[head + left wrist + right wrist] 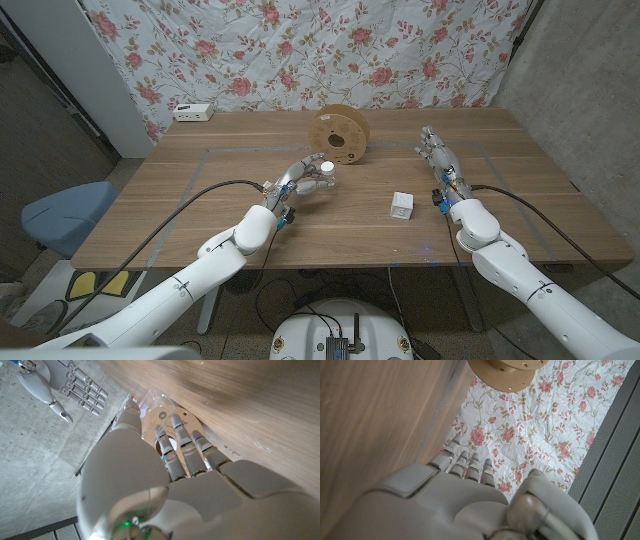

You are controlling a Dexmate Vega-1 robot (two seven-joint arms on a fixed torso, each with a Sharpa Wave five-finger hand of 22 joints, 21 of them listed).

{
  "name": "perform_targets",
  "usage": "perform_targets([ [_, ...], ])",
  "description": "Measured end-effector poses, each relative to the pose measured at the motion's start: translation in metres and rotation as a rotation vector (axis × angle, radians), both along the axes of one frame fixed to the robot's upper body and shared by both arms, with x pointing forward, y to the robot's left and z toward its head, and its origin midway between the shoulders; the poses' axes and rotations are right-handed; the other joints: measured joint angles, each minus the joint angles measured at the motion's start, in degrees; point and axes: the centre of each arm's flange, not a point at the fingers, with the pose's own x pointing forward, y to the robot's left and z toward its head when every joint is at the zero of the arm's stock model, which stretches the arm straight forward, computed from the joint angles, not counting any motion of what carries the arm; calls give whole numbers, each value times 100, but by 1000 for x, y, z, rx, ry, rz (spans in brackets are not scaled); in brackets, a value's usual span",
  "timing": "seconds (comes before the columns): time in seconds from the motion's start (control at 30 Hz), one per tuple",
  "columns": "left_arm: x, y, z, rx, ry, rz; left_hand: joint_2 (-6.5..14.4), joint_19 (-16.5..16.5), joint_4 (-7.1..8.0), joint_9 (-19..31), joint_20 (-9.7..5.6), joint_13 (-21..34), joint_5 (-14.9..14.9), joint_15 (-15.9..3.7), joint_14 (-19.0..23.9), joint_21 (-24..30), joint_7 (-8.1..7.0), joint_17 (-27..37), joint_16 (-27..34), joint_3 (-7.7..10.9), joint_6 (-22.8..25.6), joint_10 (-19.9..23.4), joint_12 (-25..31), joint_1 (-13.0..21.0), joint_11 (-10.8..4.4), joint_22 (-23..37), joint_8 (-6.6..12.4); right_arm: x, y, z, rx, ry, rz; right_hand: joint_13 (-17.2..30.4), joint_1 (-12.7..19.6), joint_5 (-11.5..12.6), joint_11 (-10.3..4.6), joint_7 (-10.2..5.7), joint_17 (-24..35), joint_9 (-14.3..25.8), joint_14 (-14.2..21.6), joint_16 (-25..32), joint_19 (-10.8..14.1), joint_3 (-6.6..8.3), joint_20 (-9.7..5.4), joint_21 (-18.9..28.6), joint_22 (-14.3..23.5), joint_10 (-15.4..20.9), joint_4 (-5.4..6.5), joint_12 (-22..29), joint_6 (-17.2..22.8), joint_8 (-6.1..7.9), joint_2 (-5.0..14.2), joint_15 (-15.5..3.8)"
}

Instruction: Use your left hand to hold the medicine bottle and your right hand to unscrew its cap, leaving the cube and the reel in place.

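Wooden table (200, 200): left hand (300, 182) grips the medicine bottle (325, 172), mostly hidden; right hand (440, 160) spread, empty, near the right edge.

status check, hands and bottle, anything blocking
Left hand around bottle, cap on. Right hand open, off to the side. Cube and reel clear of the path.
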Motion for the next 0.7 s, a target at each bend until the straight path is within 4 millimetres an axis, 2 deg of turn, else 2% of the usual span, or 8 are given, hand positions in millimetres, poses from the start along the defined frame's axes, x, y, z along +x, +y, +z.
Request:
perform_targets([
  [0.1,-1,-1,2,0,-2,-3,0,0,0,0,0,0,0,0,0,0,-14,-23,0,0,14,0,0,0,0,0,0,1,-1,-2,-15,21,-21,0,0,0,0,0,0,0,0,0,0,14,0,0,0,0,-14,0,0,0,0,0],
  [0.17,-2,-2,2,1,3,-2,0,0,0,0,0,0,-14,0,0,0,-22,-12,0,0,22,0,0,0,0,0,0,-8,4,7,-43,14,-24,0,2,0,0,0,0,0,0,0,0,14,0,0,0,0,-14,0,0,0,-2,0],
  [0.4,-2,-4,5,-1,4,-12,0,31,0,0,-31,-1,-23,-26,36,0,-22,-11,-28,0,22,25,0,0,-26,0,0,-19,9,17,-95,17,-44,0,31,0,0,2,-29,0,0,0,0,38,0,0,0,0,-38,0,1,0,-30,0],
  [0.5,-2,-6,7,-2,3,-21,0,62,0,0,0,-1,-23,-17,45,0,-23,-11,-28,0,22,31,0,0,-31,0,0,-24,12,21,-116,13,-48,0,54,0,0,31,-29,0,0,0,0,38,0,0,0,0,-38,0,32,0,-54,0],
  [0.7,-3,-12,9,-1,1,-43,0,61,0,0,0,-1,-23,-17,45,-25,-23,-12,-28,0,22,31,0,0,-31,-1,0,-34,19,30,-162,5,-58,0,124,0,62,11,-29,0,0,0,0,63,0,0,0,62,-112,0,114,43,-124,0],
])
